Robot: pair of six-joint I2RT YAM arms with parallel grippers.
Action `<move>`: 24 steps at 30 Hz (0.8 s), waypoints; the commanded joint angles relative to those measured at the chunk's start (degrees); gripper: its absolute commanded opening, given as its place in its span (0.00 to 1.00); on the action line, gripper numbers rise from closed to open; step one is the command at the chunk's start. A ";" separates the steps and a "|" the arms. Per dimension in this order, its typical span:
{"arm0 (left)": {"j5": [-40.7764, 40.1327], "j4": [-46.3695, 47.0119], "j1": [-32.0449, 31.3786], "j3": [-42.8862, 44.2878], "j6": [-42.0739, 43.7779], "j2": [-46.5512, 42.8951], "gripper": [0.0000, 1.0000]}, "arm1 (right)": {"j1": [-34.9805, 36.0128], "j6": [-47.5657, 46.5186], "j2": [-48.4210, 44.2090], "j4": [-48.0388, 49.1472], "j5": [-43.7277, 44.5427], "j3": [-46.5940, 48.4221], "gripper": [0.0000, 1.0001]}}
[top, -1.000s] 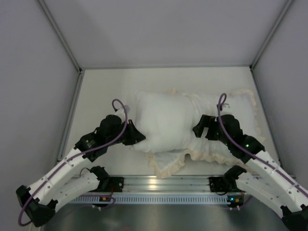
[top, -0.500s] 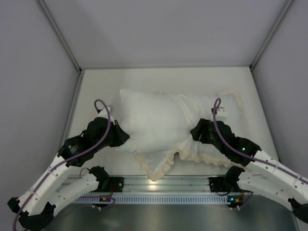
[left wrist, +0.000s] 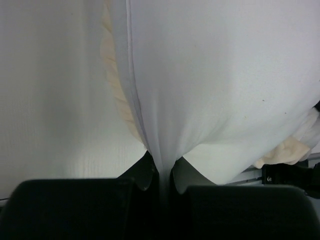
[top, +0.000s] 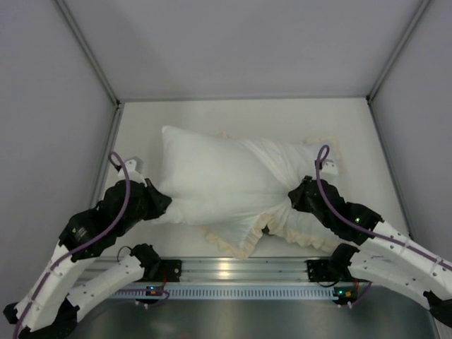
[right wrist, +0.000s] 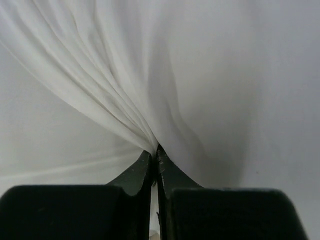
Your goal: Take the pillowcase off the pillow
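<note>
Pillow (top: 212, 176) lies across mid-table, plump, bare white over most of its length, with its left end reaching toward the table's left edge. The pillowcase (top: 296, 166) is bunched up on the right half, nearer the near edge than the far one. Its cream frill (top: 236, 244) pokes out along the pillow's near side and curls round by the right end too.

The left gripper (top: 161, 203) is clamped tight on the pillow's left end. In the wrist view the jaws are closed right down on a pinch of smooth white fabric beside a seam, with frill showing behind it. The right gripper (top: 295, 195) is squeezed closed on a gathered fan of white cloth, and folds radiate from the pinch. That reads as the case's white face, approx. at its mouth.

So the two arms hold opposite ends with the fabric taut between them. I'd call progress well past halfway, as most of the pillow is clear of the cover. What's left is the pillow's right end, which looks tucked into the case where the folds converge. Can't tell how deep it sits, since the cloth hides it. Job's not done until the two lie apart.
</note>
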 commanded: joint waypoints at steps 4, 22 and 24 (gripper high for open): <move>-30.03 -14.03 -1.12 17.51 -5.27 -8.61 0.00 | -4.86 0.54 4.81 -9.51 11.36 0.56 0.00; -35.05 -24.33 -16.77 28.96 -12.75 -20.66 0.00 | -46.14 -20.37 11.93 6.13 -11.66 2.14 0.00; -34.97 -24.25 -16.77 28.43 -13.18 -21.27 0.00 | -48.37 -22.21 11.85 7.54 -18.21 2.49 0.00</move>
